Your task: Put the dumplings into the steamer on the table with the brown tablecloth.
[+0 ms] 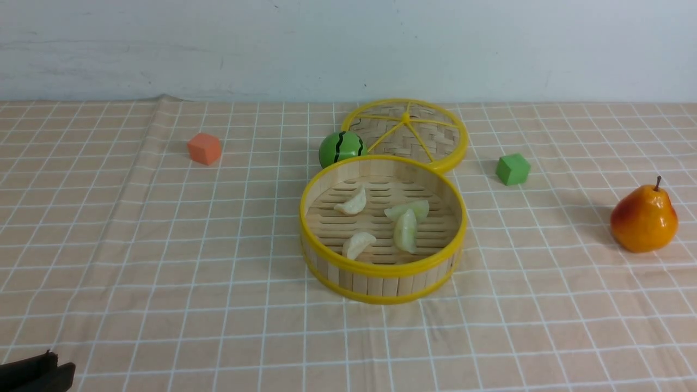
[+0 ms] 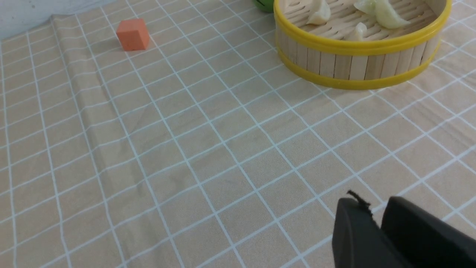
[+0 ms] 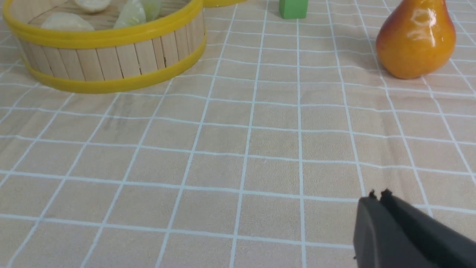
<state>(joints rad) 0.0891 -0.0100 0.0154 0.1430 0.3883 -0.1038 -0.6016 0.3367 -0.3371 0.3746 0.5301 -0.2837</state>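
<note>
The steamer [image 1: 381, 270] stands mid-table on the brown tablecloth [image 1: 207, 272]. All four dumplings lie on its slatted floor: two cream-white ones [image 1: 353, 202] [image 1: 358, 244] and two pale green ones [image 1: 409, 208] [image 1: 405, 232], the green pair touching. My left gripper [image 2: 372, 204] is slightly open and empty, low over the cloth near the front left corner [image 1: 34, 374], well away from the steamer [image 2: 357, 56]. My right gripper [image 3: 379, 197] is shut and empty over bare cloth, near the front right; it does not show in the front view. The steamer [image 3: 108, 59] also shows in the right wrist view.
The flat woven lid [image 1: 414, 133] leans behind the steamer, with a green watermelon ball [image 1: 341, 148] next to it. An orange cube [image 1: 205, 148] sits at the back left, a green cube [image 1: 512, 169] at the back right, and a pear [image 1: 644, 218] at the far right.
</note>
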